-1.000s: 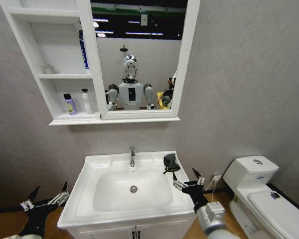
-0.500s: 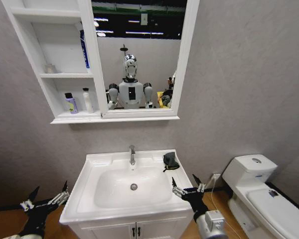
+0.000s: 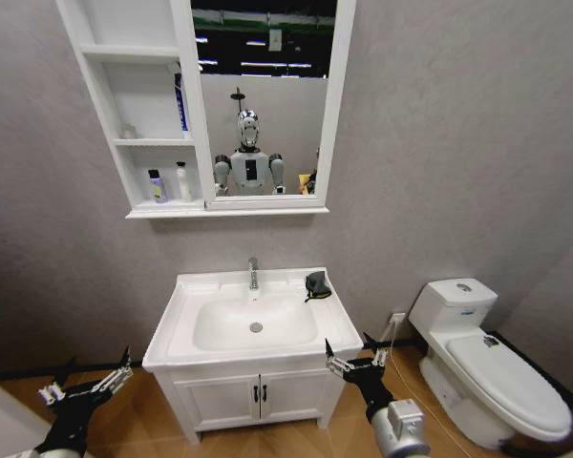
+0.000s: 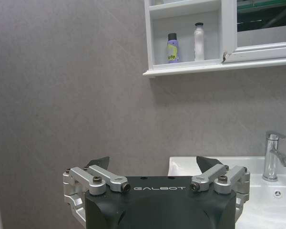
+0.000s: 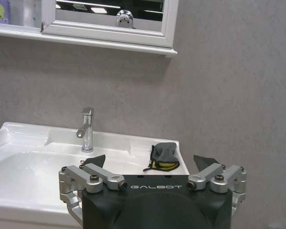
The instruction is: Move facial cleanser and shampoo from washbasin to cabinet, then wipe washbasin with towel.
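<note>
from the head view, the washbasin [image 3: 177, 315] stands below the wall cabinet [image 3: 108, 114], whose lowest shelf holds a purple bottle [image 3: 158, 187] and a white bottle [image 3: 182, 181] side by side. the towel [image 3: 316, 284] lies on the basin's back right corner, near the tap [image 3: 253, 274]. the left gripper [image 3: 88, 386] hangs low, off the basin's left side, fingers spread and holding nothing; the right gripper [image 3: 355, 357] sits just before the basin's front right corner, also spread and empty. in the left wrist view, the left gripper [image 4: 152, 163] faces the wall beside the basin, jaws apart. in the right wrist view, the right gripper [image 5: 148, 161] points toward the towel [image 5: 164, 155], apart from it, jaws wide.
</note>
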Robot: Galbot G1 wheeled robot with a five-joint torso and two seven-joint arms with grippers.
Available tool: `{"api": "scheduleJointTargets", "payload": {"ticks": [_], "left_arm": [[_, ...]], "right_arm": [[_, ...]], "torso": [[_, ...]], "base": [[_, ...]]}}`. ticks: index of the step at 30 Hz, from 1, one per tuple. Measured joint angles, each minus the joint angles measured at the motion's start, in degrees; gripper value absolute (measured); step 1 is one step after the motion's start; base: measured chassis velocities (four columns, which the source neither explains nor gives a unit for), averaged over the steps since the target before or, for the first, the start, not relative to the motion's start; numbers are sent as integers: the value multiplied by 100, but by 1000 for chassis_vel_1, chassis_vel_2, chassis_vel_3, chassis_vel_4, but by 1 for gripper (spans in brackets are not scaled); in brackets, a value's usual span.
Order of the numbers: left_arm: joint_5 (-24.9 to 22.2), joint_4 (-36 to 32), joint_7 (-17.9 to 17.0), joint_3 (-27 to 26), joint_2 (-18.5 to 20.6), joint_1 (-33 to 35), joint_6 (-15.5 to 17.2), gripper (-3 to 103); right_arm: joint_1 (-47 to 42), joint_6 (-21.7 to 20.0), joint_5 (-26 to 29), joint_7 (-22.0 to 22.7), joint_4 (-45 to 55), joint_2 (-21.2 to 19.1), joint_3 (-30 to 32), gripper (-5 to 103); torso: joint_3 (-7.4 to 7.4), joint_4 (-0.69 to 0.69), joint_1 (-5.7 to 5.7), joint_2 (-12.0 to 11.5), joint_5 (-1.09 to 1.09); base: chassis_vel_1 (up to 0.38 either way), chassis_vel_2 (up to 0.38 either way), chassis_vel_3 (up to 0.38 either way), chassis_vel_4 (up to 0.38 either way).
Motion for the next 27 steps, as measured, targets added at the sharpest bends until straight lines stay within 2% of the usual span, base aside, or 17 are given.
{"api": "scheduleJointTargets", "payload": {"ticks": [17, 23, 24, 25, 27], "left_arm": [[0, 0, 1, -1, 0, 0, 0, 100], [0, 0, 1, -1, 0, 1, 0, 100], [0, 0, 0, -1, 0, 1, 0, 100], [0, 0, -3, -4, 0, 2, 0, 100], [0, 0, -2, -1, -1, 2, 0, 100]], "right_arm": [[-70, 122, -64, -58, -96, 18, -166, 100], [-53, 316, -125, -228, -246, 36, -195, 100], [-37, 382, -113, -264, -263, 35, -184, 100], [-15, 445, -94, -297, -281, 31, -158, 100], [4, 489, -95, -313, -297, 26, -129, 100]], "torso": [[0, 2, 1, 0, -3], [-1, 1, -3, 1, -3], [-4, 5, -7, 5, -8], [-4, 6, -8, 6, -2], [-2, 1, -8, 4, -4]], "base": [[356, -367, -356, 357], [343, -306, -342, 315], [207, -270, -310, 227], [144, -45, -233, 227], [144, -120, -194, 179]]}}
